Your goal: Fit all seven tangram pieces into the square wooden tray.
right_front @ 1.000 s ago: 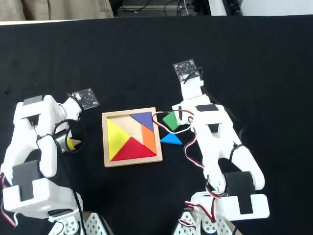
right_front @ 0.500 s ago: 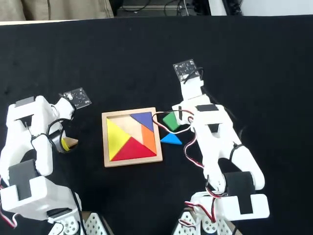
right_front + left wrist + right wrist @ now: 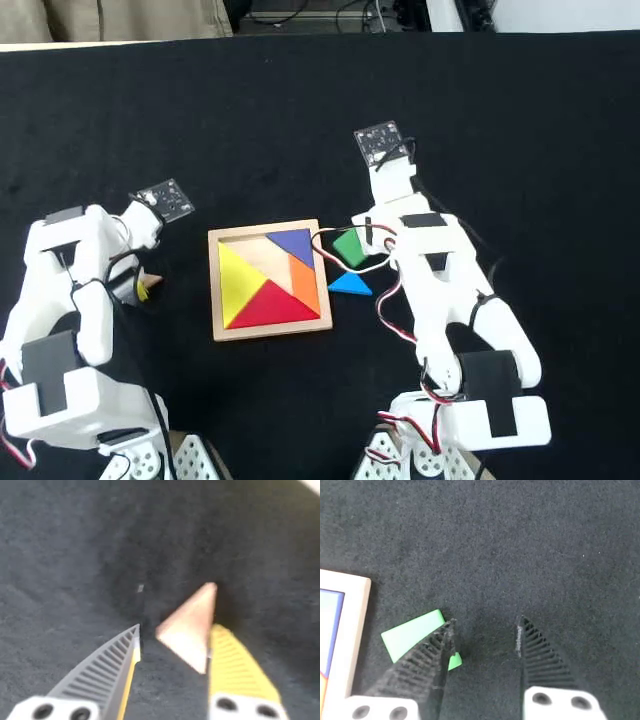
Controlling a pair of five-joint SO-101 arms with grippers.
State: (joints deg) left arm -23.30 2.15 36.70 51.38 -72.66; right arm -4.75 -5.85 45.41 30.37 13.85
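Both arms forward and low, left end effector [image 3: 175, 630] and right end effector [image 3: 486, 622] with fingers apart.

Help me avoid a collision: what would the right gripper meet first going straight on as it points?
Probably the bare black cloth; the green piece lies beside the right gripper, off that line.

Matt fuzzy black cloth [image 3: 520, 540], pale smooth wooden tray [image 3: 270, 329], flat-painted green piece [image 3: 412, 632], glossy white plastic arm shells [image 3: 450, 310]
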